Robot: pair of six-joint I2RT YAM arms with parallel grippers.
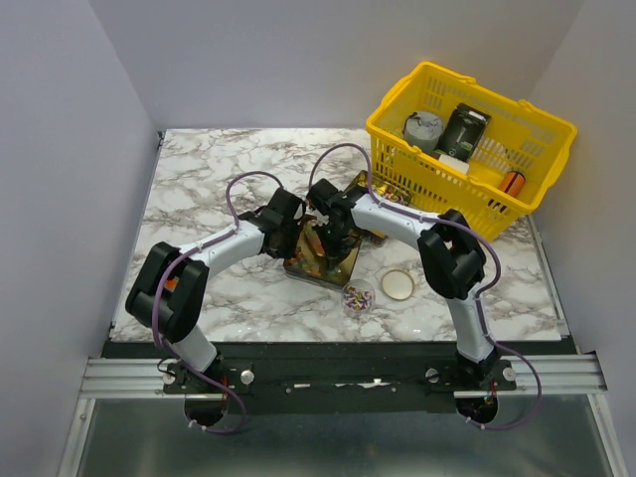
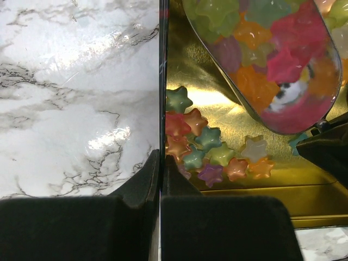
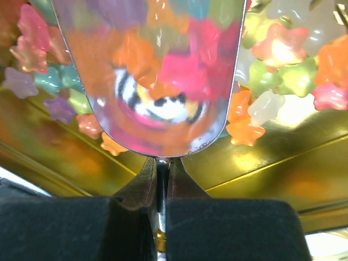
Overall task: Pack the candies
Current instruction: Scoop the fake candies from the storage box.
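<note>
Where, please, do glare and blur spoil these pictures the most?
Right wrist view: the shiny metal scoop is blurred, mirroring smeared colours; left wrist view: glare whitens the glossy gold tray beside sharp translucent star-shaped candies; top external view: evenly lit, in focus.

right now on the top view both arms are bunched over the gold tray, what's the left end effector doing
Observer: The left end effector is shut on the thin side wall of the tray.
Operator: and the right one
Observer: The right end effector is shut on the handle of a shiny scoop held above the candies.
Operator: what shape are they
Observer: Small stars in several colours, loose on the tray floor.
</note>
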